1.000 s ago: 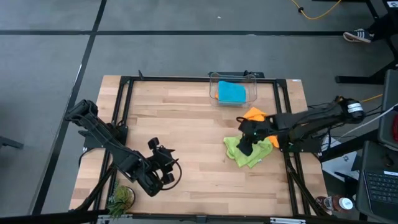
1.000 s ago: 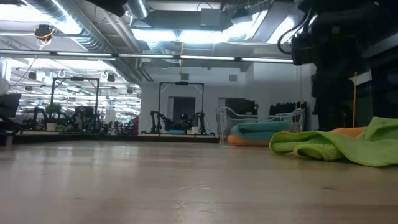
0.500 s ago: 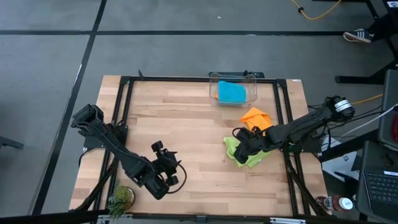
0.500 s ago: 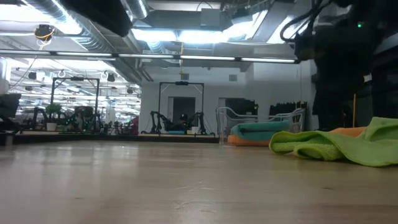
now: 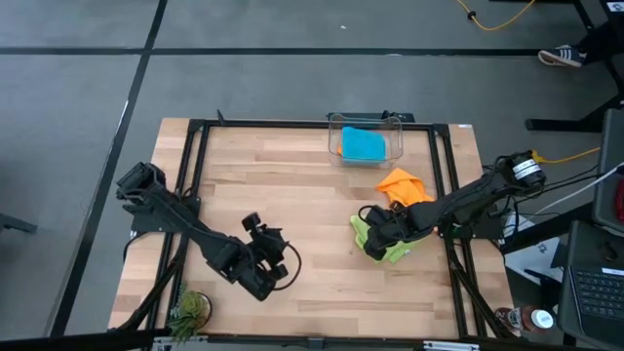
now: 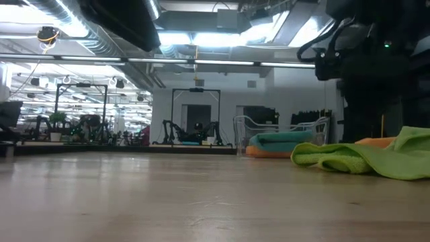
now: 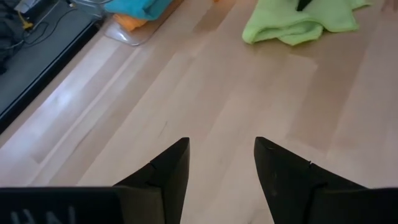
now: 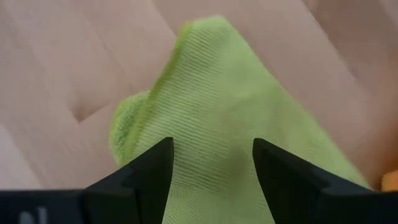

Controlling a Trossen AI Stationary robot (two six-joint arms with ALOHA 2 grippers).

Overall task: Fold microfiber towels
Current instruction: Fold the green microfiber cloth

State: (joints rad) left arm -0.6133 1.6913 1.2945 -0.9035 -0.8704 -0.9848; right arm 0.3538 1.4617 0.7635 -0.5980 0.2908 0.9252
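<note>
Directly under right gripper (image 8: 211, 165) (fingers apart): green towel (image 8: 236, 124).

Two black jointed arms, each claw with two dark tapered fingers (image 7: 168, 171), black cables trailing.

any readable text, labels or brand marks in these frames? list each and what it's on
None can be read.
Left end effector: pale marks at the edge of its housing, cut off, not legible.
Right end effector: a faint mark on its housing, cut off, not legible.
Green towel, orange towel, bin: no print visible.
</note>
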